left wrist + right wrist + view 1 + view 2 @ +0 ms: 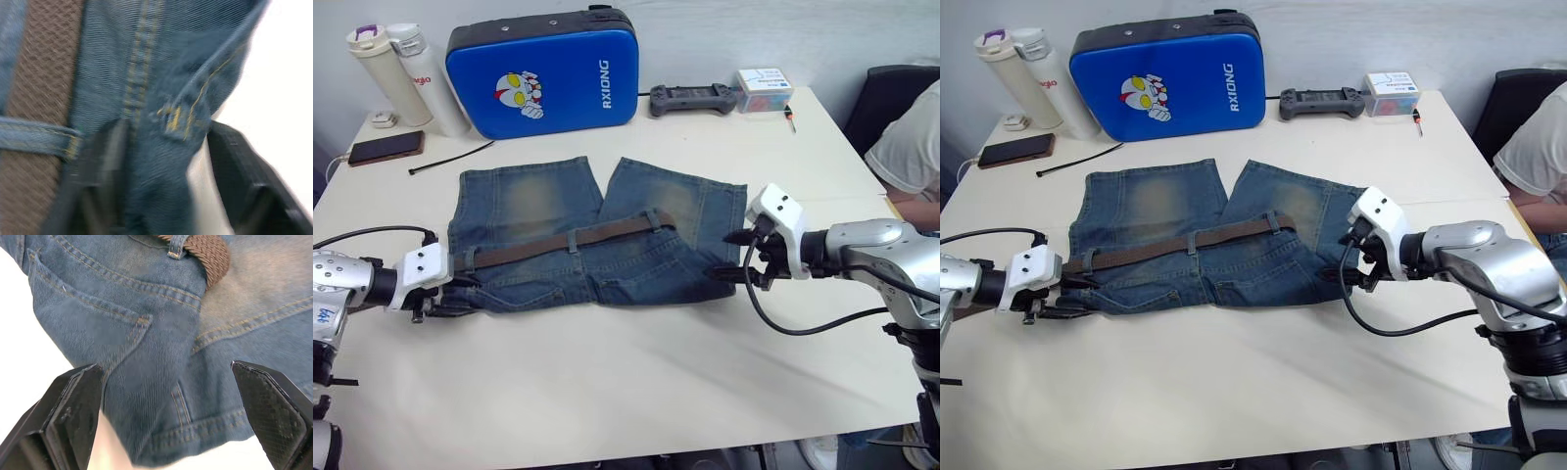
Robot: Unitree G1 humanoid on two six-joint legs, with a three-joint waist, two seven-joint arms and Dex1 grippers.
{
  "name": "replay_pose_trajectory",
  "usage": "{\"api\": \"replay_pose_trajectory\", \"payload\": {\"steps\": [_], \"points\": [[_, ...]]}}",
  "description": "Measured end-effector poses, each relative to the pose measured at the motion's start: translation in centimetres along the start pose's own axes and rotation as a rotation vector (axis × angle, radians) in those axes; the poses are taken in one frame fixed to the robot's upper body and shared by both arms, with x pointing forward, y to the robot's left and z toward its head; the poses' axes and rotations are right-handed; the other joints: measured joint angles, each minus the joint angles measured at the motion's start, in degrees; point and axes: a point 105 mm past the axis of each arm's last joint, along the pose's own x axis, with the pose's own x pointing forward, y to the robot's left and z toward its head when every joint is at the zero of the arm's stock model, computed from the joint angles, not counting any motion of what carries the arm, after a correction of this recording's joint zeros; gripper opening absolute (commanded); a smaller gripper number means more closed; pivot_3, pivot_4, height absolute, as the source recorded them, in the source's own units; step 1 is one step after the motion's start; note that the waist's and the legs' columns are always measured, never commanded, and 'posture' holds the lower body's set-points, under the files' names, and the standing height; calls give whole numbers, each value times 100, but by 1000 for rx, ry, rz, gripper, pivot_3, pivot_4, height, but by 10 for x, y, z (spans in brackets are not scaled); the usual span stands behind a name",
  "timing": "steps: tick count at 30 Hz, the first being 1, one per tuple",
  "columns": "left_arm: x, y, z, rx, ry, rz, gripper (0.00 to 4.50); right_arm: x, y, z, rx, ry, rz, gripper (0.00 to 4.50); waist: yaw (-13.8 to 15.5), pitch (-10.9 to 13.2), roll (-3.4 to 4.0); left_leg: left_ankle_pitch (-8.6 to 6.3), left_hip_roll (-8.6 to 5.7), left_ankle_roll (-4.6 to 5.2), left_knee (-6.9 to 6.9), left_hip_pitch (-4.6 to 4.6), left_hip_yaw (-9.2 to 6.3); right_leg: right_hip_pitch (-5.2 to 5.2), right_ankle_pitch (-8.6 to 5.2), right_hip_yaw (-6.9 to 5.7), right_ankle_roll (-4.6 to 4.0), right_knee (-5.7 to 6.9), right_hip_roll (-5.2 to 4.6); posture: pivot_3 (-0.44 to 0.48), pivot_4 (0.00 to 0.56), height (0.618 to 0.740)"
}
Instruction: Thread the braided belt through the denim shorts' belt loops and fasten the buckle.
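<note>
From the head camera, the denim shorts (592, 235) lie flat near the middle of the pale table (607, 382), waistband toward the near edge and both legs pointing to the far side. The denim is faded blue with paler worn patches on each leg. The braided belt (570, 239) runs as a dark brown strap across the waistband, under at least two belt loops (572, 241), from the left end of the shorts to an end lying on the right leg. The buckle cannot be made out here. The left gripper (442, 292) reaches in low from the left and sits at the left end of the waistband. The right gripper (736, 257) comes in level from the right, stopping at the shorts' right edge, fingers apart. On the far side stand a bright blue case (544, 73), two bottles (406, 76), a phone (385, 148), and a game controller (692, 99).

In the left wrist view, the belt's woven brown surface passes under a denim loop, and the two black fingers (244, 181) straddle a fold of the shorts' edge; it looks like a loose pinch, though blur makes contact uncertain.

In the right wrist view, the fingers (73, 401) are spread wide over a stitched pocket corner, and the belt's rounded brown end lies beyond one loop.
</note>
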Motion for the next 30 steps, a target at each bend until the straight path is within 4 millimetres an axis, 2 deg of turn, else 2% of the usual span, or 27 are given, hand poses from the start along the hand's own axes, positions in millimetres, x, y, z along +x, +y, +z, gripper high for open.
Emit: {"api": "replay_pose_trajectory", "payload": {"steps": [1,4,7,9,11,14,16,18,21,26,30], "points": [[-3,-3,1,-16,-6,-5,4464,3,0,5,23,-23,15,4500,-5,0,0,0,0,0,3,-4,0,-2,0,0,0,0,0,0,150,740],[-20,4,12,-108,-82,66,4464,9,-3,17,103,-78,42,4500,0,0,-1,0,0,0,5,-3,-2,-3,0,-3,0,5,0,0,150,740],[-41,32,25,-252,-177,259,4464,19,-11,24,173,-104,40,4500,17,0,-6,0,-2,1,14,-7,-9,-3,0,-9,0,10,0,0,150,740],[-55,56,33,-400,-252,406,4464,32,-19,29,236,-121,36,4500,9,-1,-8,-1,-6,3,25,-10,-8,-4,1,-9,1,18,0,0,150,740],[-59,67,38,-516,-304,462,4464,43,-25,32,277,-128,26,4500,0,-1,-8,-2,-9,3,36,-22,-7,-19,2,-7,3,33,-1,0,150,740],[-49,76,36,-671,-335,493,4464,59,-33,41,331,-149,28,4500,-6,-1,-8,-1,-11,1,51,-47,-6,-42,2,-7,4,48,0,0,150,740],[-33,79,26,-775,-285,504,4464,69,-36,49,364,-163,46,4500,-19,-4,-13,-1,-19,0,65,-66,-3,-89,3,-7,5,118,-7,0,150,740],[-20,74,11,-875,-197,487,4464,76,-43,50,395,-167,54,4500,-41,-3,-16,-2,-21,-2,65,-66,-3,-93,3,-8,5,124,-8,0,150,740],[-10,66,3,-960,-144,427,4464,80,-48,49,422,-166,78,4500,-67,-3,-16,-2,-21,-4,65,-66,-3,-93,3,-8,5,122,-8,0,150,740],[-3,65,8,-942,-148,357,4464,89,-47,44,455,-159,131,4500,-109,-4,-16,-1,-22,-10,68,-66,-3,-92,3,-10,5,122,-10,0,150,740],[6,64,11,-878,-142,300,4464,97,-44,49,499,-175,169,4500,-152,-4,-16,1,-23,-12,69,-65,-3,-91,3,-16,5,125,-12,0,150,740]]}}
